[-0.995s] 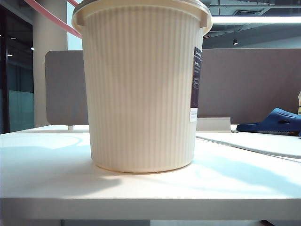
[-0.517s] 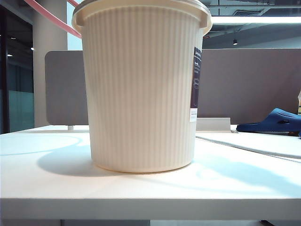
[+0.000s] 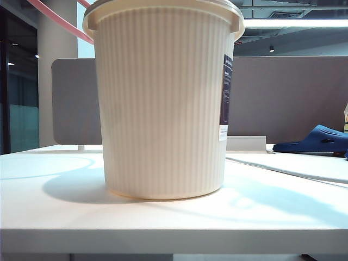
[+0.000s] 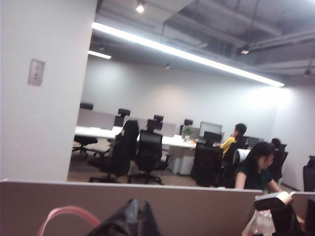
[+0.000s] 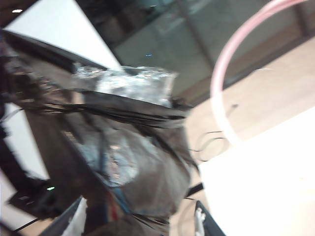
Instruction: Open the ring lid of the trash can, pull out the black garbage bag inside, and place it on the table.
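The cream ribbed trash can (image 3: 163,103) stands in the middle of the white table (image 3: 163,231). The pink ring lid (image 3: 57,20) slants up off its rim at the upper left. No gripper shows in the exterior view. In the left wrist view my left gripper (image 4: 139,202) is shut, fingertips together, with the pink ring lid (image 4: 64,212) arching beside it. In the right wrist view the crinkled black garbage bag (image 5: 133,142) fills the space between the fingers (image 5: 73,219) of my right gripper (image 5: 137,214). They stand wide apart and one is clear of the bag. The ring lid (image 5: 224,83) curves behind.
A grey partition panel (image 3: 283,98) runs behind the table. A blue slipper (image 3: 321,138) lies on the neighbouring desk at the right. The left wrist view looks over the partition (image 4: 197,206) into an office with chairs and seated people.
The shadow on the table left of the can's base has shrunk and lightened. The can has stayed in place. The ring lid keeps its raised slant.
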Controlling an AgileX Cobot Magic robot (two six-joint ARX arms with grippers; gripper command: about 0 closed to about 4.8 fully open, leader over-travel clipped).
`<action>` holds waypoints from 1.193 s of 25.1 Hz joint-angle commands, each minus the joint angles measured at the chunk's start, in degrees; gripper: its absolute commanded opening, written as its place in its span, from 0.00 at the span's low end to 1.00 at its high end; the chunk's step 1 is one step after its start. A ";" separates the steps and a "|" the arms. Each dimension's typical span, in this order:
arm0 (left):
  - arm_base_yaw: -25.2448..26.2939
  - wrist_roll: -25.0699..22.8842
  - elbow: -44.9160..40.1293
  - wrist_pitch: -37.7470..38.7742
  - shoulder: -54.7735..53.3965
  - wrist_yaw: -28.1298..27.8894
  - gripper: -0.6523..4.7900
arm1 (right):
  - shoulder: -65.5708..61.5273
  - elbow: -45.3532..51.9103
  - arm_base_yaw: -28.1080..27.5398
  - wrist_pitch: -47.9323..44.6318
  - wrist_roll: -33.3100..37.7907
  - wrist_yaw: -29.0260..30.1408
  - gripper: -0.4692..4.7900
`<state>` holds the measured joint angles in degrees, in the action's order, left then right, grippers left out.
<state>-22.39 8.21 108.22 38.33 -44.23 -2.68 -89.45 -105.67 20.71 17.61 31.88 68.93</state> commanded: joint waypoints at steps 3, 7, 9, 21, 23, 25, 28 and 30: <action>-0.07 -1.42 0.26 3.41 1.16 -1.79 0.11 | 1.40 -0.31 0.04 8.07 -10.40 -4.96 0.61; -0.07 -2.25 0.24 7.26 1.40 -2.69 0.11 | 1.73 -0.31 0.13 11.58 -14.60 -4.96 0.61; -0.07 -2.27 0.24 9.03 1.40 -2.71 0.11 | 1.88 -0.31 0.15 13.44 -16.94 -5.01 0.61; -0.09 -3.72 -3.26 13.90 3.52 -6.56 0.11 | 3.30 -0.31 2.29 20.11 -29.09 -5.95 0.61; -0.09 -3.72 -4.50 14.36 3.89 -6.54 0.11 | 3.41 -0.31 3.10 19.87 -29.62 -6.05 0.61; -0.09 -3.72 -5.64 14.82 3.96 -6.54 0.11 | 3.43 -0.31 3.76 19.87 -30.18 -6.05 0.61; -0.09 -3.72 -6.86 15.37 3.96 -6.51 0.11 | 3.41 -0.31 4.87 20.02 -30.99 -6.08 0.61; -0.09 -3.72 -7.61 15.32 3.98 -6.51 0.11 | 3.43 -0.31 5.53 20.04 -31.89 -6.05 0.61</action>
<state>-22.41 4.71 100.77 55.20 -40.42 -9.21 -86.39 -105.67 25.69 38.04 1.21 62.61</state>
